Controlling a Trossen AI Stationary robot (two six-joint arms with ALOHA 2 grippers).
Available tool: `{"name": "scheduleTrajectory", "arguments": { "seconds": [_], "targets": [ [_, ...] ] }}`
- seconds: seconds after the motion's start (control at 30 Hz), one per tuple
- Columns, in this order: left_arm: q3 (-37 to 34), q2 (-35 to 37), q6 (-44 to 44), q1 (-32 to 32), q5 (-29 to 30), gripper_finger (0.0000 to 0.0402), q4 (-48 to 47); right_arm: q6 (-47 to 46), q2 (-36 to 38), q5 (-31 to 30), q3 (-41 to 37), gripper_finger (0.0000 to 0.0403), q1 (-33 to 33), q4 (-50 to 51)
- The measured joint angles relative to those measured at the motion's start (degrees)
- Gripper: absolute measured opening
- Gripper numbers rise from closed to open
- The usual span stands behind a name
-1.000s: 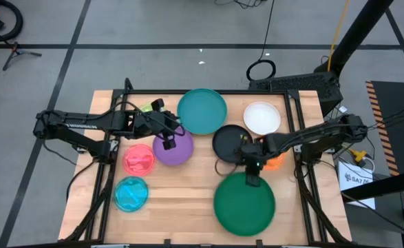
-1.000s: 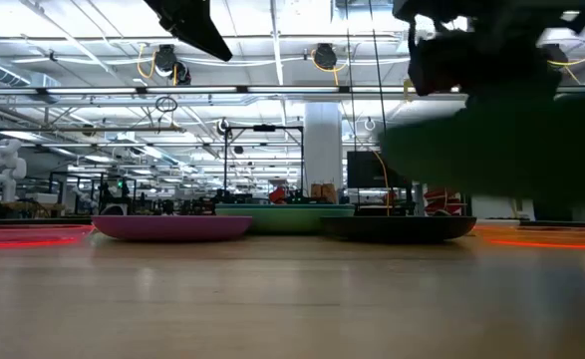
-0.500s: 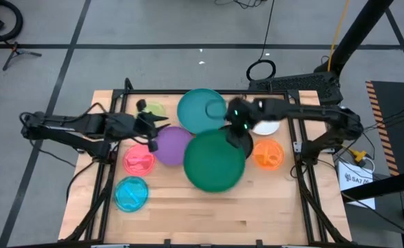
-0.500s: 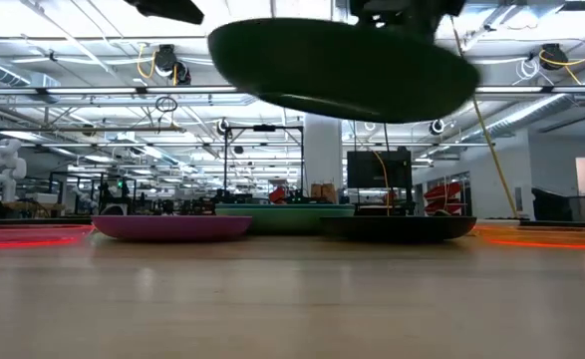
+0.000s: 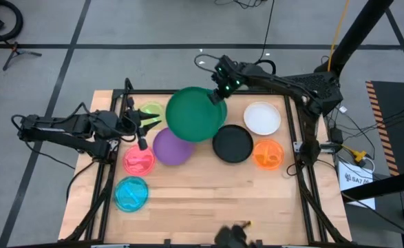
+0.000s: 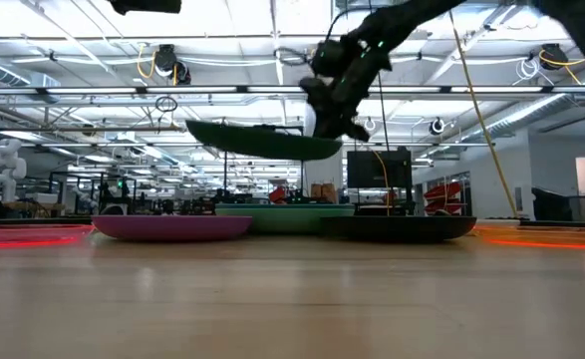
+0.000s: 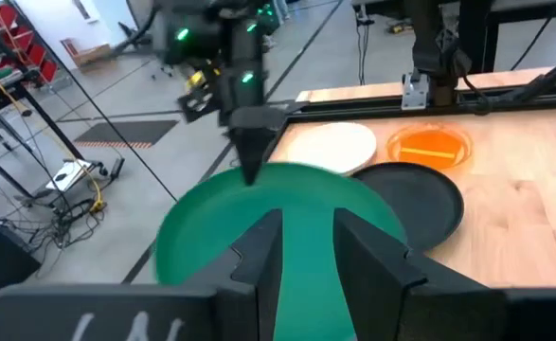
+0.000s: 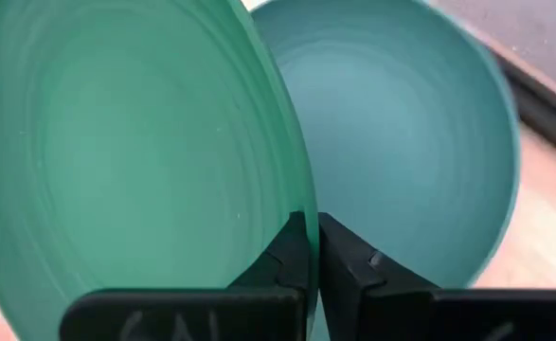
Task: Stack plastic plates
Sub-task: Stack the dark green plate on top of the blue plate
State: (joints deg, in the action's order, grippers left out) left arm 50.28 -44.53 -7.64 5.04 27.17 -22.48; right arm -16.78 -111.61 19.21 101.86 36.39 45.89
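Wooden table (image 5: 208, 200) in a large workshop hall, ceiling lights overhead. Held in the air over the table's far middle: dark green plate (image 5: 195, 114), round, shallow, smooth, nearly level with hollow side up, one edge dipping slightly in the low view. Pinched at its far rim by the right gripper (image 5: 220, 94), fingers pressed onto the edge. Directly beneath, mostly covered: teal plate (image 8: 420, 142). Close by on the table: purple plate (image 5: 171, 147), black plate (image 5: 232, 145), white plate (image 5: 261, 118), orange plate (image 5: 268, 154), pink plate (image 5: 139, 159), blue plate (image 5: 131, 193), yellow-green plate (image 5: 151, 110). Left gripper (image 5: 144, 127) above the left side, jaws spread, empty.
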Motion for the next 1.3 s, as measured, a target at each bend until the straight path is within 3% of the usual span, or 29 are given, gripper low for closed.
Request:
{"name": "scheduleTrajectory", "arguments": {
  "seconds": [0.23, 0.43, 0.8, 1.3],
  "targets": [
    [0.0, 0.0, 0.7, 0.0, 0.0, 0.0104, -2.0, 1.6, -9.7, 3.1, 8.1, 0.0004, 4.8, 3.8],
    [0.0, 0.0, 1.4, 0.0, 0.0, 0.0104, -2.5, 3.3, -12.1, 3.3, 8.8, 0.0004, 6.7, 5.1],
    [0.0, 0.0, 2.4, 0.0, 0.0, 0.0104, -3.0, 7.2, -12.0, -4.4, 8.9, 0.0007, 7.5, 6.6],
    [0.0, 0.0, 3.7, 0.0, 0.0, 0.0104, -4.9, 7.0, -12.0, -4.3, 8.9, 0.0115, 8.0, 6.7]
  ]
}}
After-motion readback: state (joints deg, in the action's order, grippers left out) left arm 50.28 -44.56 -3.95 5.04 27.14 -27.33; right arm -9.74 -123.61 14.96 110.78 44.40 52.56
